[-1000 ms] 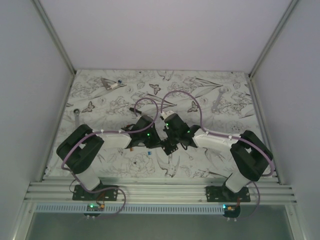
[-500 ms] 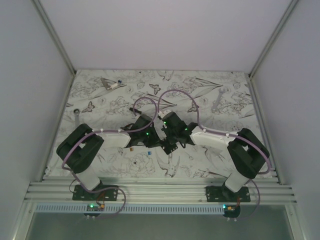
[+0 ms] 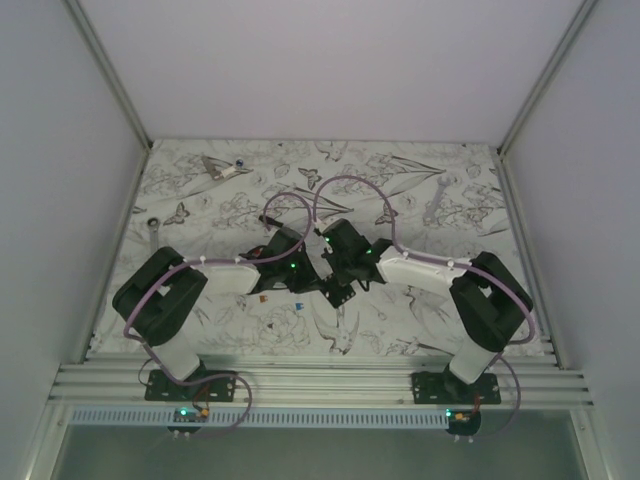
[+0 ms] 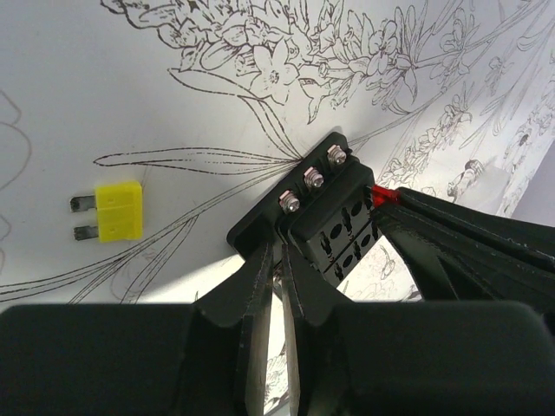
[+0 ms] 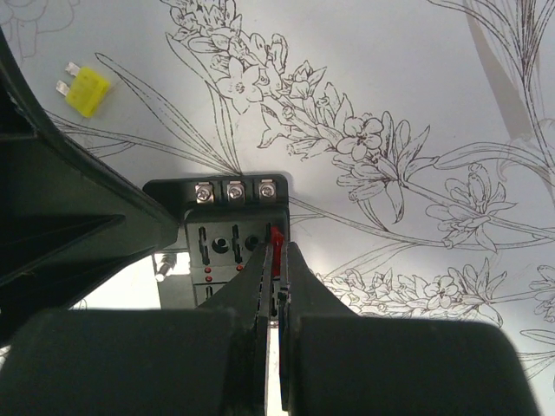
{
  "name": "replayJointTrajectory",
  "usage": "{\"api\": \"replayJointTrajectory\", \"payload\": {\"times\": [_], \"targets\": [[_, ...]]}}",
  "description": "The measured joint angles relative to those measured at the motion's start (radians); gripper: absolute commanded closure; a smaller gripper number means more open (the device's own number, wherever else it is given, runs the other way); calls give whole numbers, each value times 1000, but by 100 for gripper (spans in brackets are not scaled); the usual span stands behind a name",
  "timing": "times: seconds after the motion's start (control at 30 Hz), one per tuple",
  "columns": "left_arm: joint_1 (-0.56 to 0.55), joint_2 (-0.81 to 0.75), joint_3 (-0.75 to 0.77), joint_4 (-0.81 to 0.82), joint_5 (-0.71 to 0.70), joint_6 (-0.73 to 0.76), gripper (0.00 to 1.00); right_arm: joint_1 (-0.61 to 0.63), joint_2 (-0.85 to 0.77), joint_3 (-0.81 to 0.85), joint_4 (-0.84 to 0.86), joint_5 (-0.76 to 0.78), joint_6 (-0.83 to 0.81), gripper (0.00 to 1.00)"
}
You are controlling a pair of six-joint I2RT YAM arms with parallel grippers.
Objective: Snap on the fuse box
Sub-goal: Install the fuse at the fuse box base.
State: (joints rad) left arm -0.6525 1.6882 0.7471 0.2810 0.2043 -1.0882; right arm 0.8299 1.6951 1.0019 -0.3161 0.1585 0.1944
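- While the fuse box [image 4: 334, 227] sits on the tabletop [image 4: 130, 78] between the two arms, the left hand [image 4: 279, 264] pinches its near edge.
- The right hand [image 5: 276, 260] is pressed together on a thin red fuse [image 5: 276, 239], with its tip right at a slot on top of the box.
- The job looks only partway done: the slots I can see look empty, and the red fuse seems not pushed in yet.
- A yellow fuse [image 4: 117, 211] lies loose near the box.

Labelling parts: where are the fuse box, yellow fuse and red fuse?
fuse box [image 4: 336, 237], left wrist view, slotted top face.
yellow fuse [image 4: 119, 211], left wrist view, plastic body.
red fuse [image 5: 277, 242], right wrist view, exposed tip.
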Motion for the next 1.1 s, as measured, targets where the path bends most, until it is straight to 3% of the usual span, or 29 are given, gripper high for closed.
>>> {"api": "replayJointTrajectory", "payload": {"times": [0.73, 1.1], "targets": [[7, 5, -8, 16, 5, -16, 86, -2, 83, 133, -163, -6, -27, 100], [7, 5, -10, 19, 4, -20, 87, 38, 66, 119, -140, 53, -26, 100]]}}
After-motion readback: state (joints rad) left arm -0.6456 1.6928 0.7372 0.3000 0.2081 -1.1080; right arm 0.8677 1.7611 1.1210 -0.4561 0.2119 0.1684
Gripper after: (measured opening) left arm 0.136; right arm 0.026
